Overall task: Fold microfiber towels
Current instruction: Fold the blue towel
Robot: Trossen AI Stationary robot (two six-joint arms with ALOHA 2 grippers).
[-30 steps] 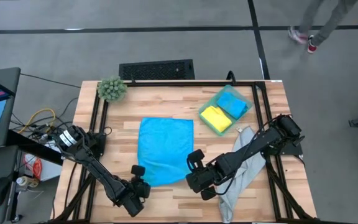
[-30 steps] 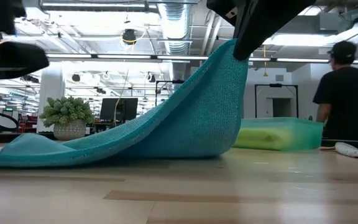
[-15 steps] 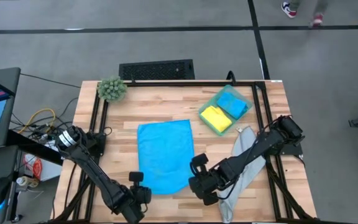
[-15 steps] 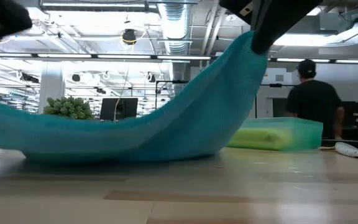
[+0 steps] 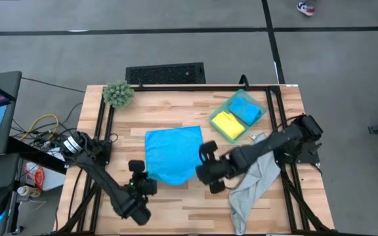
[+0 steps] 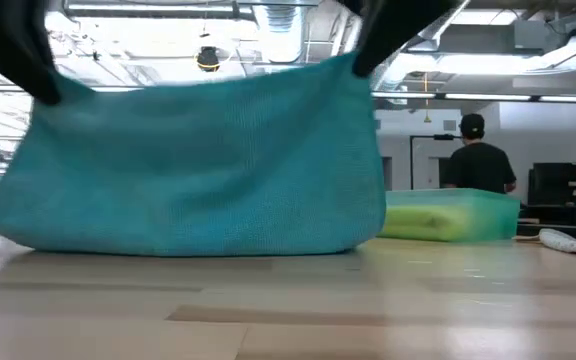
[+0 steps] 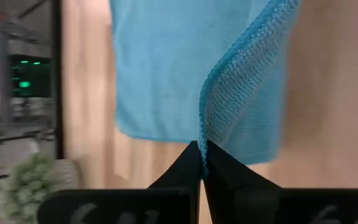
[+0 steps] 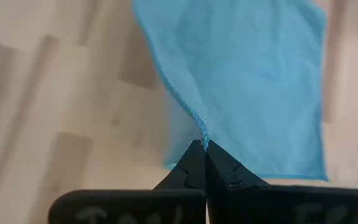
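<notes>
Blue towel (image 5: 172, 153): limp, light, thin microfibre. It sags between my two holds in the low view and drapes in a soft curve, so I judge it has no stiffness of its own and will crease wherever I lay it. The knit looks grippy rather than slick. Corners are the right places to hold it; a pinch mid-edge would let the ends flop.

My left gripper (image 7: 201, 163) is clamped on the towel's near corner on my left side, fingers pressed together with the hem coming out between them. My right gripper (image 8: 201, 158) is likewise pinched shut on the other near corner. Both corners are lifted off the table; the far half of the towel lies flat on the wood.

Beyond the blue towel, toward the far right, sits the green bin (image 5: 224, 106) with a yellow towel (image 5: 228, 123) and a second blue one (image 5: 245, 110) folded inside. The grey towel (image 5: 251, 185) lies crumpled right of the blue towel, under my right arm.
</notes>
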